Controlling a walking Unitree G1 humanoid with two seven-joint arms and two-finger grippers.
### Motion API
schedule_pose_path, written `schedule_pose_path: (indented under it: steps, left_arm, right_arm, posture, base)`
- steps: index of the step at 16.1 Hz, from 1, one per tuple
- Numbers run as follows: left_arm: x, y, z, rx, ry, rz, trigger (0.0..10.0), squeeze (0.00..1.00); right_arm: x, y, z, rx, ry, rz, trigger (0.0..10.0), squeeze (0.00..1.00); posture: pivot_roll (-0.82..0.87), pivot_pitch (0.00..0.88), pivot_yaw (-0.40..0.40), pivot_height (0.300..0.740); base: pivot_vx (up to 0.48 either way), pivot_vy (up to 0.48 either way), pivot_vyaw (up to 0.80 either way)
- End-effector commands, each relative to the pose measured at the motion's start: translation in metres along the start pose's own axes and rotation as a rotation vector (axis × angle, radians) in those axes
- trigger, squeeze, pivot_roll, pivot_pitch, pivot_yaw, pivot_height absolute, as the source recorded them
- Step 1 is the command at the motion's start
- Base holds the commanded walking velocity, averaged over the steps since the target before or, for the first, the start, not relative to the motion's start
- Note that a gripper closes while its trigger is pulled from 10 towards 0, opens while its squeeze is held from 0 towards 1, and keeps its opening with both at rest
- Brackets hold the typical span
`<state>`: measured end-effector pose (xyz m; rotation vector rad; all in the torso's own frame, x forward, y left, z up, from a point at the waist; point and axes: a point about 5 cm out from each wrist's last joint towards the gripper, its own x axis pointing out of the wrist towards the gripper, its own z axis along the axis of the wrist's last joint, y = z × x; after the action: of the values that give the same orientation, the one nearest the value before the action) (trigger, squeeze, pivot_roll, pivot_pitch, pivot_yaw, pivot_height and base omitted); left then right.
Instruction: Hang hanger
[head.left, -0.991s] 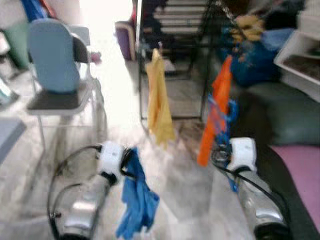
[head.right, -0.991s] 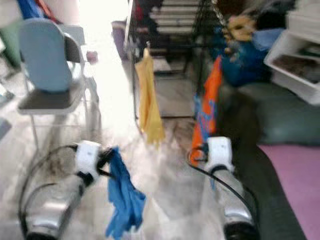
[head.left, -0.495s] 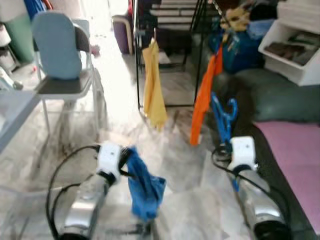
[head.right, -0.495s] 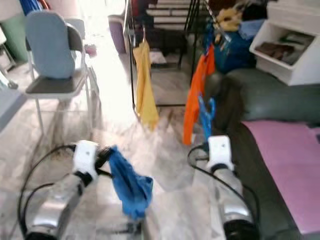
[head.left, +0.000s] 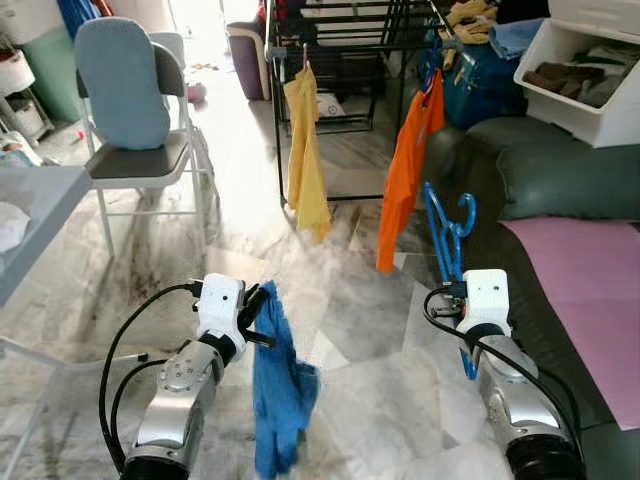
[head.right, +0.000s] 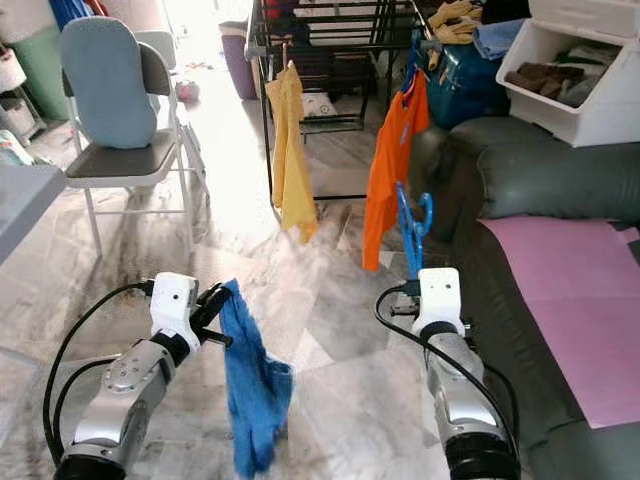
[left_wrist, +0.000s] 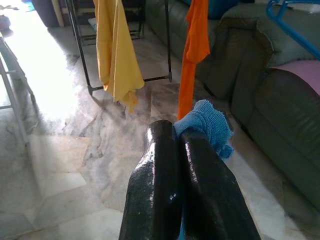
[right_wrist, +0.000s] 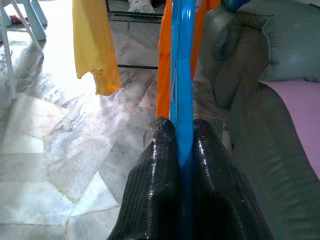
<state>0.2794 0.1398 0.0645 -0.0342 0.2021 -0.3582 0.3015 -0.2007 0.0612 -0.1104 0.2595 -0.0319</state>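
My right gripper (right_wrist: 182, 131) is shut on a blue plastic hanger (head.left: 446, 228), which stands upright above the wrist with its hook at the top. My left gripper (left_wrist: 177, 137) is shut on a blue cloth (head.left: 278, 390) that hangs limp down toward the floor. Ahead stands a black drying rack (head.left: 340, 25). A yellow garment (head.left: 305, 150) hangs from its left part and an orange garment (head.left: 406, 165) from its right part. Both grippers are well short of the rack.
A chair with a light blue cushion (head.left: 125, 95) stands at the left. A grey table edge (head.left: 30, 215) is at the near left. A dark green sofa (head.left: 570, 170) with a pink mat (head.left: 590, 280) lies at the right, a white bin (head.left: 580, 60) behind it. Marble floor (head.left: 350, 330) lies between.
The camera has tilted and steadied, so the rack and chair sit higher and sharper. The blue cloth has swung and now hangs straight down. The hanger stays in my right gripper.
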Motion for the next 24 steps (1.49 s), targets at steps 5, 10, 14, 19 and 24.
schedule_pose_path:
  steps: [5, 10, 14, 19, 24]
  left_arm:
    - [-0.0004, 0.0008, 0.0047, 0.008, -0.024, -0.012, 10.0, 0.0]
    - [-0.0008, 0.0004, 0.0043, 0.01, -0.021, -0.022, 10.0, 0.0]
    - [-0.0004, 0.0002, 0.0047, 0.014, -0.022, -0.027, 10.0, 0.0]
    - [-0.0005, 0.001, 0.0045, 0.019, -0.019, -0.026, 10.0, 0.0]
    - [-0.0008, 0.0007, 0.0043, 0.019, -0.017, -0.029, 10.0, 0.0]
  right_arm:
    - [0.0039, -0.0008, 0.0058, 0.009, -0.006, -0.001, 10.0, 0.0]
    - [0.003, 0.0017, 0.0044, 0.013, -0.009, 0.009, 10.0, 0.0]
    - [0.0042, 0.0028, 0.0055, 0.008, -0.013, 0.015, 10.0, 0.0]
    - [0.0047, 0.0038, 0.0055, 0.003, -0.014, 0.018, 10.0, 0.0]
    - [0.0041, 0.0039, 0.0045, -0.001, -0.014, 0.012, 10.0, 0.0]
  posture:
    - [-0.1, 0.0, 0.012, 0.74]
    - [-0.09, 0.0, 0.017, 0.74]
    - [-0.09, 0.0, 0.015, 0.74]
    - [-0.09, 0.0, 0.017, 0.74]
    - [-0.09, 0.0, 0.02, 0.74]
  base:
    - [0.0, 0.107, -0.64]
    - [0.0, 0.292, -0.48]
    - [0.0, 0.316, 0.0]
    - [0.0, 0.319, 0.0]
    - [0.0, 0.317, 0.0]
